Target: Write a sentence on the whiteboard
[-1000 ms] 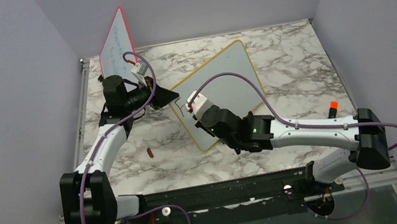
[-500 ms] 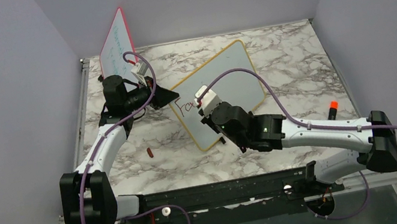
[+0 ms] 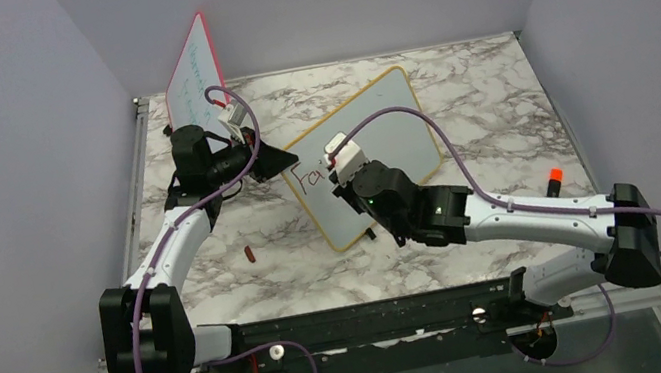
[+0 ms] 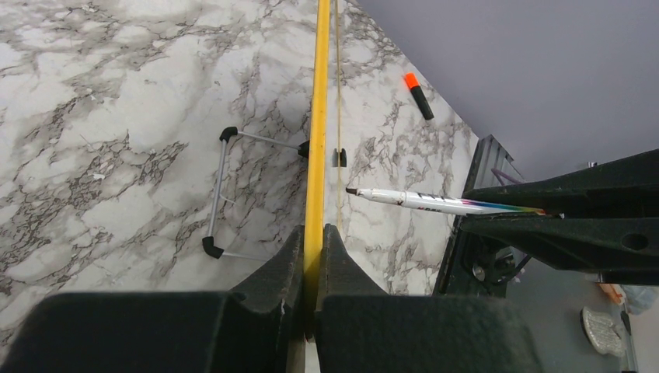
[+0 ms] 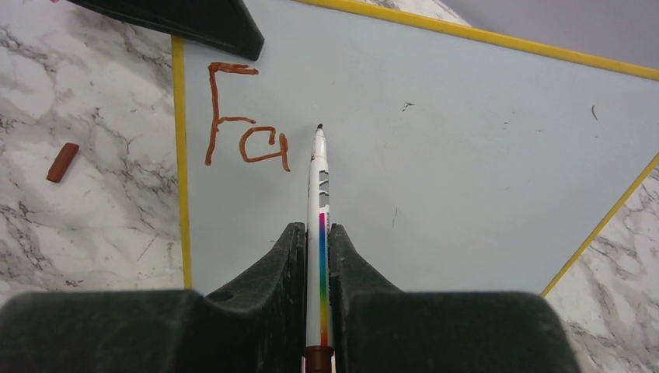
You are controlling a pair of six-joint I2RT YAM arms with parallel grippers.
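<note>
Sentence (image 5: 233,120) is barely begun, just "Fa" on the whiteboard (image 3: 383,132) propped up on the counter (image 3: 494,98). Left jaws pinch its yellow frame to steady it, right jaws pinch the marker (image 5: 320,202), tip just right of the "a". Next letter wants light, even pressure I'd say

Part of the whiteboard (image 3: 392,151) is covered by the right arm (image 3: 513,212), and the scribbles on the red-framed board (image 3: 198,72) cannot be read.

The yellow-framed whiteboard (image 3: 397,125) stands tilted, its sentence (image 5: 247,116) (dark red) reading only "Fa".
</note>
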